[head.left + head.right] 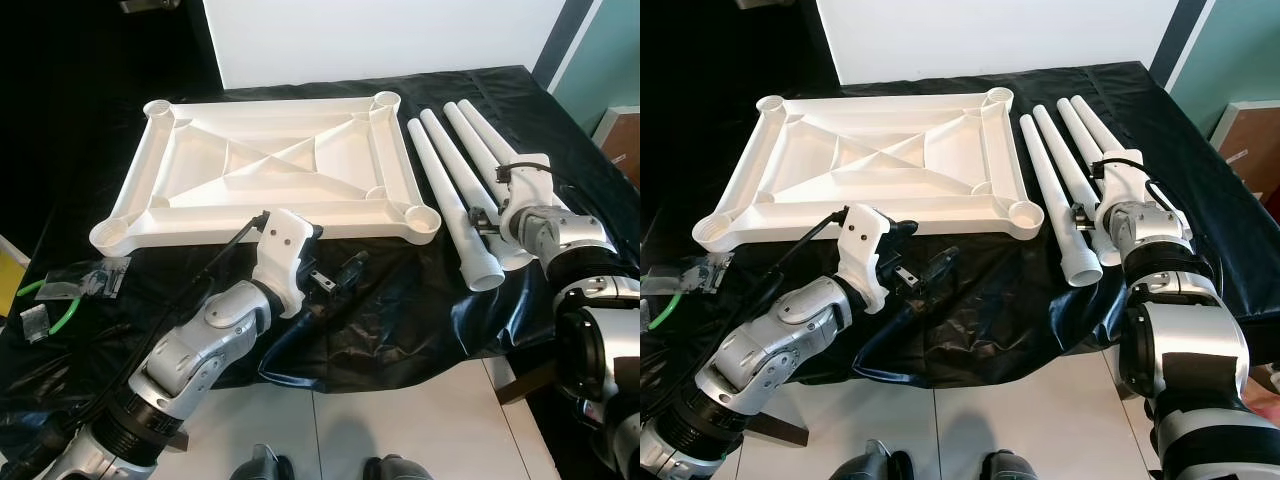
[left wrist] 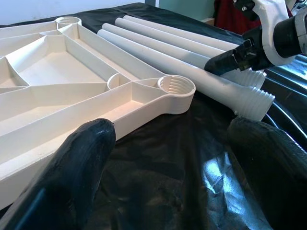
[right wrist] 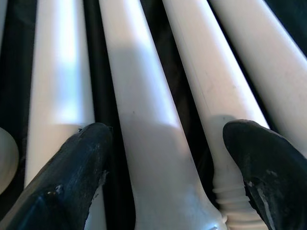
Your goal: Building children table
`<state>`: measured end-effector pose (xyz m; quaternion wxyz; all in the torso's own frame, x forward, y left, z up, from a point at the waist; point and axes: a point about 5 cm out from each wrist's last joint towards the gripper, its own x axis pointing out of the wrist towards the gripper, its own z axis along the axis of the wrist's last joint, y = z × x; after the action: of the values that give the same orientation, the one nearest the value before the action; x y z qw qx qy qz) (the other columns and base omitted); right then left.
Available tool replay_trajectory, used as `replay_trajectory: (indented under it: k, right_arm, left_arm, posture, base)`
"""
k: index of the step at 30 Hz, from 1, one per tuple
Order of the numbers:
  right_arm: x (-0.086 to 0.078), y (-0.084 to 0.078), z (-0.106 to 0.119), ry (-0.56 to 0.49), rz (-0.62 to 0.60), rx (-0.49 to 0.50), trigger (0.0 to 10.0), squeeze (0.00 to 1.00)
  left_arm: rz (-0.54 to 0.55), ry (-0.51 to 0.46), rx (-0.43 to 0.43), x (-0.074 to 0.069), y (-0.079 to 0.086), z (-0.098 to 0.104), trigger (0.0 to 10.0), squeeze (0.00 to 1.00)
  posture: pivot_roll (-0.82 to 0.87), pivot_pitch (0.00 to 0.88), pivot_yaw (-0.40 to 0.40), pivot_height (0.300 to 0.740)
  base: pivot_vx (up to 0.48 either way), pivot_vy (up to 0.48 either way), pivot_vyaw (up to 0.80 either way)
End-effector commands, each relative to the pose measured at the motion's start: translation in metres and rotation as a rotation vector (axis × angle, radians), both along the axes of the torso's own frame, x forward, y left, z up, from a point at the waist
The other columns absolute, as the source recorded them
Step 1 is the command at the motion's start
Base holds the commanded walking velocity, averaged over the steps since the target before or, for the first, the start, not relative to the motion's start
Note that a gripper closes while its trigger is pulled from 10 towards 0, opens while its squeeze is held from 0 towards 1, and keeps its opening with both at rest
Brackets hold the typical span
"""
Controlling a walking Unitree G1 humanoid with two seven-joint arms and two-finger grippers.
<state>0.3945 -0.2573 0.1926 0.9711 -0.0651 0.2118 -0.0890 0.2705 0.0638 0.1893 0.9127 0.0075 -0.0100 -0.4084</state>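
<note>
- Nearest to the robot is a strip of pale tiled floor, and above it, over a work table, lies the black plastic sheet that carries everything else.
- The left gripper hovers low over this sheet, just in front of the near long edge of the table top. Its two fingers are spread wide and hold nothing.
- At the far left of the sheet lie some small clear bags with green parts inside (I cannot tell how many).
- The right gripper is at the near ends of the legs. Its two fingers are wide open, one on each side of the second leg from the left, and they close on nothing; whether they touch a leg I cannot tell.
- One white table top lies upside down, ribs up, with four round threaded sockets, one in each corner; the near right socket is close to the legs.
- Four white table legs lie side by side just right of the table top, the threaded ends toward the robot.
- Behind all stands one white wall panel.
</note>
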Motion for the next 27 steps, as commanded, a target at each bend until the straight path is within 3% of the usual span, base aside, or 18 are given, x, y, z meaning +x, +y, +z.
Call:
replay_trajectory:
  k: [1, 9, 10, 12, 13, 15, 16, 17, 21, 22, 24, 25, 26, 27]
  right_arm:
    - [-0.003, -0.002, -0.008, 0.035, -0.016, 0.027, 10.0, 0.00]
    - [-0.008, 0.007, -0.028, 0.160, 0.049, 0.089, 10.0, 0.00]
    - [-0.006, 0.010, -0.027, 0.154, 0.077, 0.064, 7.9, 0.00]
    - [-0.005, 0.012, -0.026, 0.152, 0.094, 0.057, 8.0, 0.00]
    - [-0.004, 0.014, -0.024, 0.154, 0.120, 0.046, 6.9, 0.00]
    - [-0.004, 0.014, -0.024, 0.154, 0.120, 0.046, 6.9, 0.00]
    - [-0.003, 0.017, -0.022, 0.159, 0.139, 0.046, 4.9, 0.00]
    - [-0.002, 0.019, -0.022, 0.175, 0.149, 0.055, 10.0, 0.00]
    - [-0.002, 0.024, -0.022, 0.196, 0.169, 0.066, 10.0, 0.00]
    - [-0.002, 0.025, -0.023, 0.204, 0.164, 0.084, 8.2, 0.00]
    - [-0.002, 0.025, -0.023, 0.204, 0.164, 0.084, 8.2, 0.00]
    - [-0.003, 0.024, -0.023, 0.218, 0.158, 0.105, 6.1, 0.00]
    - [-0.003, 0.024, -0.023, 0.218, 0.158, 0.105, 6.1, 0.00]
    - [-0.003, 0.025, -0.023, 0.233, 0.147, 0.153, 2.5, 0.00]
  left_arm:
    - [-0.221, 0.004, 0.016, -0.011, -0.006, 0.000, 10.0, 0.00]
    - [-0.224, 0.001, 0.021, -0.010, -0.006, 0.001, 10.0, 0.00]
    - [-0.223, -0.001, 0.023, -0.009, -0.006, 0.001, 10.0, 0.00]
    - [-0.222, -0.001, 0.024, -0.009, -0.005, 0.001, 10.0, 0.00]
    - [-0.220, -0.001, 0.024, -0.008, -0.005, 0.001, 10.0, 0.00]
    - [-0.220, -0.001, 0.024, -0.008, -0.005, 0.001, 10.0, 0.00]
    - [-0.218, -0.003, 0.023, -0.007, -0.005, 0.002, 10.0, 0.00]
    - [-0.215, -0.004, 0.022, -0.007, -0.005, 0.002, 10.0, 0.00]
    - [-0.209, -0.003, 0.022, -0.006, -0.005, 0.002, 10.0, 0.00]
    - [-0.206, -0.004, 0.020, -0.006, -0.005, 0.002, 10.0, 0.00]
    - [-0.206, -0.004, 0.020, -0.006, -0.005, 0.002, 10.0, 0.00]
    - [-0.202, -0.005, 0.019, -0.006, -0.005, 0.002, 10.0, 0.00]
    - [-0.202, -0.005, 0.019, -0.006, -0.005, 0.002, 10.0, 0.00]
    - [-0.198, -0.006, 0.016, -0.005, -0.005, 0.002, 10.0, 0.00]
  posture:
    - [-0.04, 0.112, 0.030, 0.740]
    - [-0.04, 0.113, 0.036, 0.740]
    - [-0.04, 0.113, 0.036, 0.740]
    - [-0.04, 0.112, 0.034, 0.740]
    - [-0.04, 0.110, 0.031, 0.740]
    - [-0.04, 0.110, 0.031, 0.740]
    - [-0.04, 0.110, 0.029, 0.740]
    - [-0.04, 0.109, 0.025, 0.740]
    - [-0.04, 0.107, 0.019, 0.740]
    - [-0.04, 0.105, 0.013, 0.740]
    - [-0.04, 0.105, 0.013, 0.740]
    - [-0.04, 0.102, 0.007, 0.740]
    - [-0.04, 0.102, 0.007, 0.740]
    - [-0.04, 0.095, 0.001, 0.740]
  base:
    - [0.000, 0.000, 0.00]
    - [0.000, 0.000, 0.00]
    - [0.000, 0.000, 0.00]
    - [0.000, 0.000, 0.00]
    - [0.000, 0.000, 0.00]
    - [0.000, 0.000, 0.00]
    - [0.000, 0.000, 0.00]
    - [0.000, 0.000, 0.00]
    - [0.000, 0.000, 0.00]
    - [0.000, 0.000, 0.00]
    - [0.000, 0.000, 0.00]
    - [0.000, 0.000, 0.00]
    - [0.000, 0.000, 0.00]
    - [0.000, 0.000, 0.00]
